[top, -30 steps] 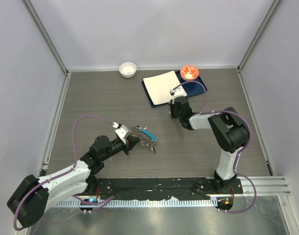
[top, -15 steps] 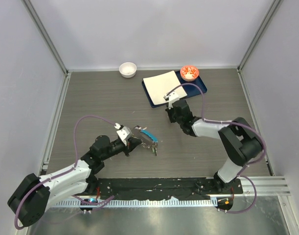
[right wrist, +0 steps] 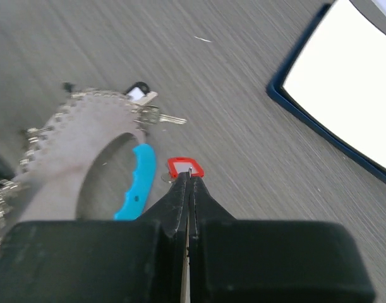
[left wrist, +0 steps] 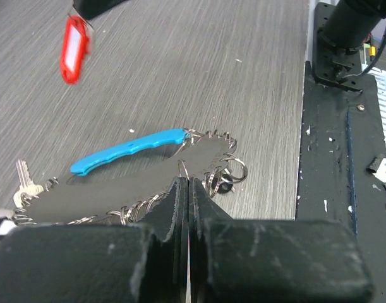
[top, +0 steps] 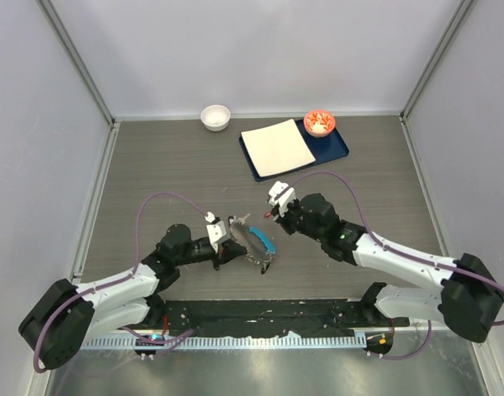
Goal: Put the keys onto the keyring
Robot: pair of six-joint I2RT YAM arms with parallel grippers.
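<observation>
The keyring (top: 253, 238) is a grey loop edged with small rings, with a light blue crescent (left wrist: 126, 150) along it. My left gripper (left wrist: 185, 184) is shut on its wire edge near the table's front centre (top: 229, 236). A silver key (left wrist: 25, 183) hangs at the ring's far end, and another with a black head (right wrist: 139, 89) lies beside it. My right gripper (right wrist: 189, 176) is shut on a red-headed key (right wrist: 184, 167) just above and right of the keyring (right wrist: 85, 142). In the left wrist view that red key (left wrist: 74, 41) hangs at the upper left.
At the back stands a navy tray (top: 341, 148) with a white sheet (top: 276, 147) and a red bowl (top: 319, 122) on it. A white bowl (top: 215, 116) is by the back wall. The black base rail (top: 260, 313) runs along the near edge.
My right arm has swung from beside the tray down and left to the keyring, with the red key in its jaws. The left gripper shifted slightly right with the keyring.
</observation>
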